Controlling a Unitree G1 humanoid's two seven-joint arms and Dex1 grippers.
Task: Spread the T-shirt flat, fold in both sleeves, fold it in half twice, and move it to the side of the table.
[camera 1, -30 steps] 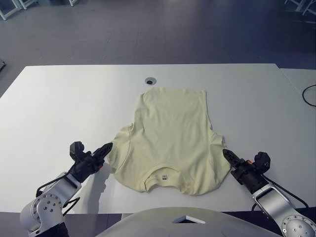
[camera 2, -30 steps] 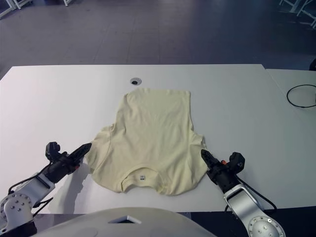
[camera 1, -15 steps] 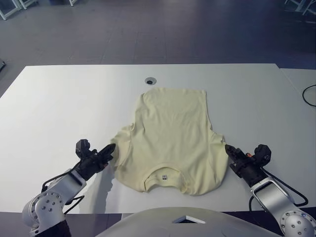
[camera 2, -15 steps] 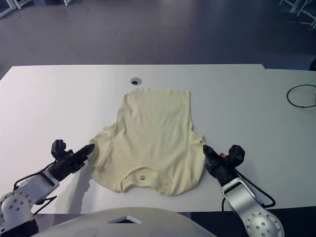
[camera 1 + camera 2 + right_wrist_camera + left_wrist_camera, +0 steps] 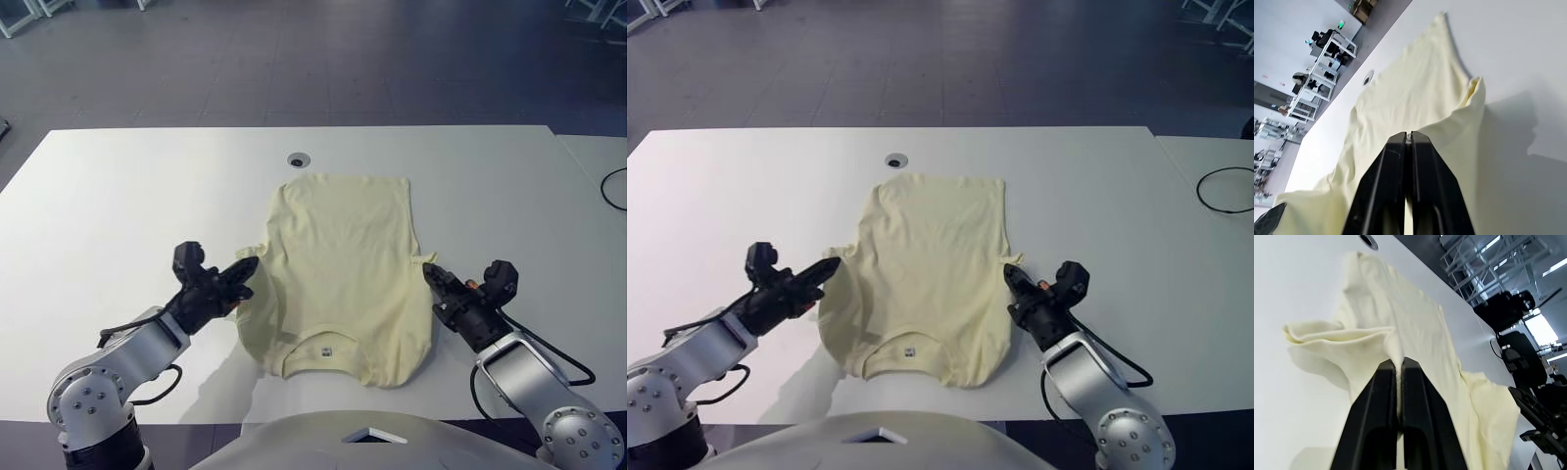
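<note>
Eye views: showed the T-shirt (image 5: 343, 245) at the middle of the table (image 5: 118, 196), collar nearest the robot, with the left gripper (image 5: 245, 267) and right gripper (image 5: 432, 276) at its inward-lifted sleeves, their tips partly lost in cloth.
Left wrist view: showed fingers (image 5: 1376, 406) clamped on a bunched sleeve fold, collar hidden behind them.
Right wrist view: showed fingers (image 5: 1383, 181) pressed together on the raised sleeve edge, the pinched cloth barely discernible.
</note>
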